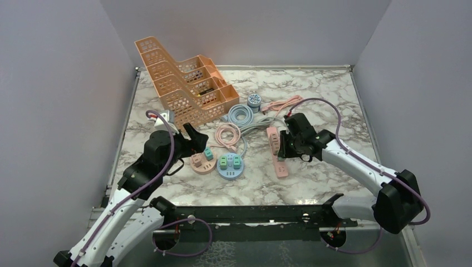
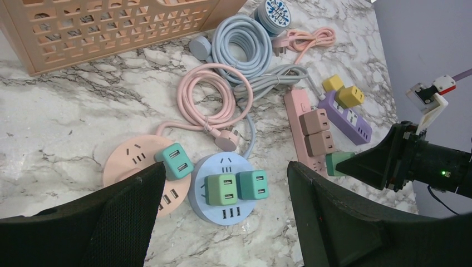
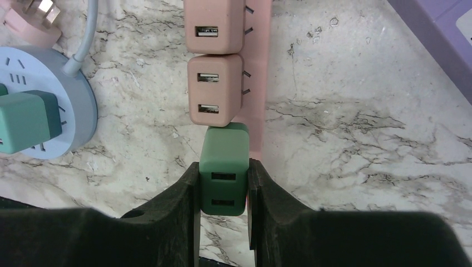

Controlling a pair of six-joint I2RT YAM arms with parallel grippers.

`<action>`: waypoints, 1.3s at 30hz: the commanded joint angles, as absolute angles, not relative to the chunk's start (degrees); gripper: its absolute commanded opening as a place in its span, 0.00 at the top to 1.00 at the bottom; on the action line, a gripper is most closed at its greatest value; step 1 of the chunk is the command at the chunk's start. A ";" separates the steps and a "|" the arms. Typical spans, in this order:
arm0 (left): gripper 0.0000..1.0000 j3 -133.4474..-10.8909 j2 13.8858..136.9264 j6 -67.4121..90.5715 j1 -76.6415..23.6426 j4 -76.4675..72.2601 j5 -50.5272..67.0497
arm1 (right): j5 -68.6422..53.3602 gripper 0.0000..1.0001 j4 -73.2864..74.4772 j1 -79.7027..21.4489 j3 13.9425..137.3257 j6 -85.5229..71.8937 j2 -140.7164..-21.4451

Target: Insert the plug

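Note:
My right gripper [image 3: 224, 189] is shut on a dark green plug [image 3: 224, 158] with two USB slots. It holds the plug over the near end of the pink power strip [image 3: 257, 83], right in front of two pink-brown plugs [image 3: 214, 92] seated in the strip. The plug's prongs are hidden. In the top view this gripper [image 1: 284, 149] is at the strip [image 1: 280, 167], mid-table. My left gripper [image 2: 225, 169] hangs open and empty above the pink round socket [image 2: 131, 161] and the blue round socket [image 2: 222, 186], both carrying green plugs.
An orange tiered basket [image 1: 183, 83] stands at the back left. Coiled blue [image 1: 240, 115] and pink [image 1: 227, 133] cables lie between it and the sockets. A purple strip [image 2: 348, 117] with yellow plugs [image 2: 350, 95] lies beyond the pink strip. Walls close in three sides.

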State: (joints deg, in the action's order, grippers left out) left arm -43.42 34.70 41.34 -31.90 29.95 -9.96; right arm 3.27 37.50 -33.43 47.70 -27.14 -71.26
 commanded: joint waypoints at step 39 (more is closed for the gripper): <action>0.17 -42.45 34.04 35.08 -31.98 27.86 -14.75 | 6.98 0.99 34.95 -34.34 45.87 -29.12 -84.24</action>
State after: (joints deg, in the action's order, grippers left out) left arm -43.03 34.81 36.29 -31.90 28.80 -13.04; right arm 1.43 36.73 -33.45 49.23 -27.33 -79.37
